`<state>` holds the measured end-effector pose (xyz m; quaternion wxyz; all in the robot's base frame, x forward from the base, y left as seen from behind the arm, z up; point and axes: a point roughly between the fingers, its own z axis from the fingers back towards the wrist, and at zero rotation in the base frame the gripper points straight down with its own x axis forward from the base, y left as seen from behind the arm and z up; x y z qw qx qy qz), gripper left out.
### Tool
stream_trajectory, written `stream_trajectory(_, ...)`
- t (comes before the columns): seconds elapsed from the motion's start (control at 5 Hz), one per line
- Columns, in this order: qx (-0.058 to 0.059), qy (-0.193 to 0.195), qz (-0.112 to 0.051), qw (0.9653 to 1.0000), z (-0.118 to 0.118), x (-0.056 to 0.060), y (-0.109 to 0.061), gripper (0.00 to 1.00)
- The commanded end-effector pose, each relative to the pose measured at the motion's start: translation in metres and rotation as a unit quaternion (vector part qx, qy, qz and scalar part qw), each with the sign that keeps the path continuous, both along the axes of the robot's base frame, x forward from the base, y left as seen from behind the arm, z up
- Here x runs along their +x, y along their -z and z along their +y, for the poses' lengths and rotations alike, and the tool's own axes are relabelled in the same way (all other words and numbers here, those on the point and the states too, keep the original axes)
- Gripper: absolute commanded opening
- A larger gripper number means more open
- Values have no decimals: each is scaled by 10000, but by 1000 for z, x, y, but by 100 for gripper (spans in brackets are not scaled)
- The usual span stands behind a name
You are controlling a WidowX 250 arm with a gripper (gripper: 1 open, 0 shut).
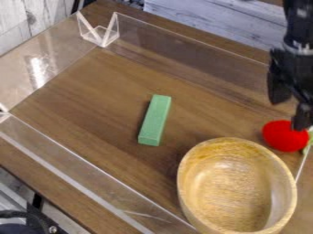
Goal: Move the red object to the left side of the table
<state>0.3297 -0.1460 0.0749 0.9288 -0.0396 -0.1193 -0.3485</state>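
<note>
Red fruit (284,136) (bowl (237,186) just beside).

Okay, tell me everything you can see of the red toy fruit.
The toy fruit is small, rounded and bright red, with a matte, slightly fuzzy look. It lies on the brown table, beyond the wooden bowl's upper right rim. A bit of green shows at its right. The gripper overlaps its top; contact is unclear.

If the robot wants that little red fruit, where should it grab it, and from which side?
Probably around its rounded middle, coming from above: it is small and roundish, and the wooden bowl's rim sits close on one side, so a low sideways approach from there looks awkward.
</note>
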Motion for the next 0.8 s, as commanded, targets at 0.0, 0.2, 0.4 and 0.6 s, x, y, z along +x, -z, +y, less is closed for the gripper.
stream_trajectory(0.0,-84,167,-108,9998,-9,2,4,100)
stream_trajectory(0.2,-65,-125,10,9999,-7,9,15,100)
stream_trajectory(0.4,-45,-425,23,9991,-2,16,14,0)
stream_trajectory(0.6,9,-555,-23,9985,3,13,-4,0)
